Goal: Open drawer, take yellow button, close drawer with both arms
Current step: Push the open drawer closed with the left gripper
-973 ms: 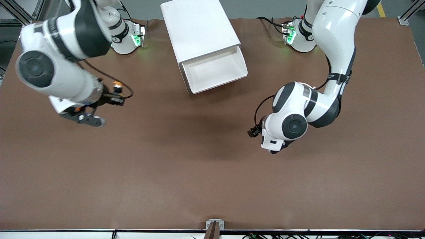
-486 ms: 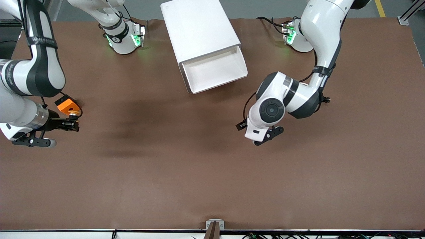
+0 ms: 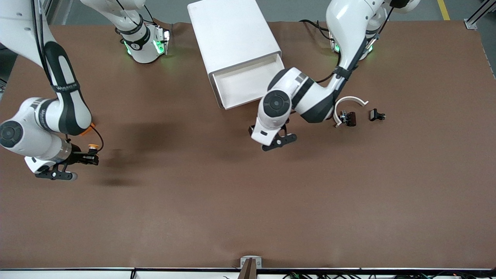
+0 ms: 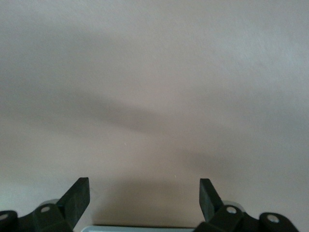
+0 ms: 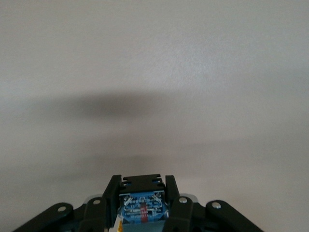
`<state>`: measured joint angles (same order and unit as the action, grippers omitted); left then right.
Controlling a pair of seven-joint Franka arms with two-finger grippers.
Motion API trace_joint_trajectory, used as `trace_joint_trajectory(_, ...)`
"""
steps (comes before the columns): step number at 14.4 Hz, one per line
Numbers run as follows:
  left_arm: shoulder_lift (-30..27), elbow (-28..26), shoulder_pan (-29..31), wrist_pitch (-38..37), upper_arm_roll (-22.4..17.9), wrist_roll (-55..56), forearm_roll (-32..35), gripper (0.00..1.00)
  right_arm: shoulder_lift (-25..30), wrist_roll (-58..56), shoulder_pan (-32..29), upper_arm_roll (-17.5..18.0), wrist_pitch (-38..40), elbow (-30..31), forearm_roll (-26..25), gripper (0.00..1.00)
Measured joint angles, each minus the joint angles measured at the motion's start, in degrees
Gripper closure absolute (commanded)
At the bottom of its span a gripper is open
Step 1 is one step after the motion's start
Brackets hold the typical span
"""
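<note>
The white cabinet stands at the back of the table, midway between the two arm bases. Its top drawer is pulled out and looks empty. My right gripper hangs low over the table at the right arm's end, shut on the button. The button's orange cap shows in the front view. Its black-blue body sits between the right gripper's fingers in the right wrist view. My left gripper is open and empty over bare table just in front of the drawer. The left wrist view shows the left gripper over bare table only.
A sliver of the orange cube shows beside the right arm's elbow. A white curved band and two small black clips lie toward the left arm's end of the table, beside the left arm.
My right gripper has carried the button from near the cabinet toward the right arm's end and lower. My left gripper has swung toward the drawer's front, uncovering the band and clips.
</note>
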<state>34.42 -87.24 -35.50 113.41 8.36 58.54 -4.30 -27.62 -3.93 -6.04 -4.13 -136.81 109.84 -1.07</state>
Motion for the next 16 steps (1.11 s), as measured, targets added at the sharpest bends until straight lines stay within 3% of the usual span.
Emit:
trace_joint_trajectory(3,-3.6,-3.2,-0.4,0.0,1.9,0.0,0.0,0.00,-4.6,0.0,-0.5,0.0,-5.3,0.0,-0.9,0.69)
trace_joint_trajectory(5,-8.0,-7.3,-0.3,0.0,3.4,0.2,-1.6,0.00,-6.0,0.0,-0.5,0.0,-6.7,-0.1,-1.1,0.60)
trace_joint_trajectory(6,-9.9,-9.2,-0.3,0.2,4.0,0.5,-2.6,0.00,-6.1,0.0,-0.5,0.1,-6.8,-0.1,-1.2,0.49)
trace_joint_trajectory(8,-12.0,-12.0,-0.3,1.9,5.3,2.4,-2.9,0.00,-6.1,0.0,-0.5,0.1,-6.8,-0.3,-1.2,0.00)
trace_joint_trajectory(13,-12.1,-14.5,-0.4,5.6,9.3,6.4,-2.9,0.00,-5.7,0.0,-0.5,0.4,-6.0,-0.9,-1.2,0.00)
trace_joint_trajectory(16,-12.2,-14.9,-0.3,5.8,11.1,7.8,-2.9,0.00,-2.7,0.0,-0.4,0.8,0.1,-2.2,-1.2,0.00)
